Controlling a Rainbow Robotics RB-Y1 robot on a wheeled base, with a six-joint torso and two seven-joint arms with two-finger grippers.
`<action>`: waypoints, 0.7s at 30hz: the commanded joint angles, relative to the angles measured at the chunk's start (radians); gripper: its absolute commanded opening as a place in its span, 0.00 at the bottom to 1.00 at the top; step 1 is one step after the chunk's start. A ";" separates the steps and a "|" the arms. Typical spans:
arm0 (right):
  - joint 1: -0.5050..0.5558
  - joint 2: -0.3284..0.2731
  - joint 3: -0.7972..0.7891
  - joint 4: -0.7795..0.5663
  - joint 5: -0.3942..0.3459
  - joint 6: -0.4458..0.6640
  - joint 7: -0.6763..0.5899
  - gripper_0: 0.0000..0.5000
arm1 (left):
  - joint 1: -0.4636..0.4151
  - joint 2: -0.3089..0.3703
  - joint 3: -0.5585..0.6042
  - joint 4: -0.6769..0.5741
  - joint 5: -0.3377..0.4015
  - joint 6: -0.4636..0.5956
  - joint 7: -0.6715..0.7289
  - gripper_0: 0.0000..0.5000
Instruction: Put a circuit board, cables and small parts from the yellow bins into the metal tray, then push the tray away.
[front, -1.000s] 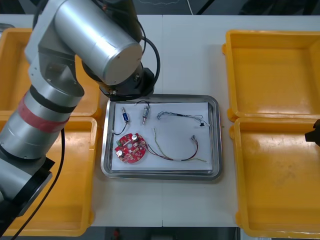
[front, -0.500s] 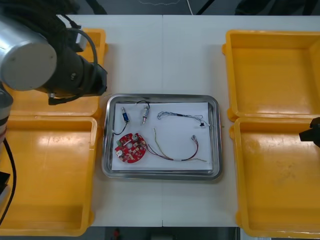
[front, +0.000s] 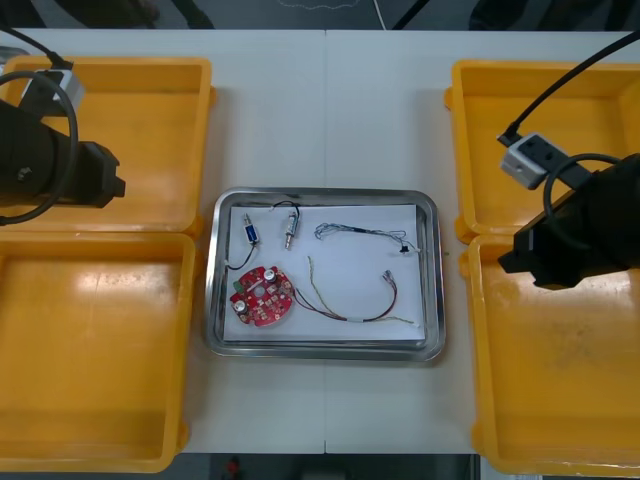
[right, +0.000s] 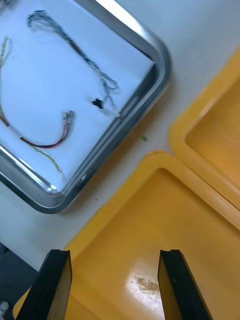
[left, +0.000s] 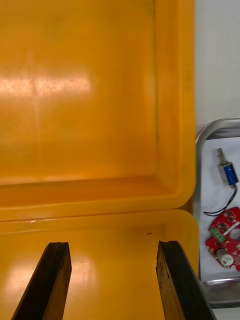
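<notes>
Seen from above, the shiny steel tray (front: 437, 270) with its rounded corners sits on the pale table (front: 380, 110) between the two claws. A white sheet (front: 350, 265) lines it. On the sheet lie a round red circuit board (front: 262, 296), a thin twisted blue and white cable (front: 360, 232), a looping red and yellow cable (front: 350, 305) and two small metal parts (front: 290, 228). The left claw (front: 60, 170), on a bulky black wrist, hangs over the left bins (front: 150, 100) where the two meet, with the tray well off to its side. The right claw (front: 570, 240) hovers over the seam between the right bins (front: 560, 110), near the tray's rim.

From the right wrist, its two flat black fingers (right: 52, 285) stand apart, released and holding nothing, above a bin's glossy plastic floor. The tray's corner lies beyond the fingertips.

From the left wrist, the fingers (left: 50, 280) are likewise spread and empty over smooth, gleaming bin plastic. The board and the tray's edge lie out past one finger.
</notes>
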 joint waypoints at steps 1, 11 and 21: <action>-0.110 -0.003 0.154 -0.027 0.006 0.003 -0.030 1.00 | 0.073 0.061 0.083 -0.036 0.013 0.006 -0.129 1.00; -0.266 0.123 0.425 -0.015 0.117 0.003 -0.030 1.00 | 0.167 0.089 0.179 -0.035 0.073 0.006 -0.178 1.00; -0.380 0.213 0.683 0.071 0.210 0.000 0.000 1.00 | 0.256 0.093 0.204 -0.059 0.112 0.006 -0.174 1.00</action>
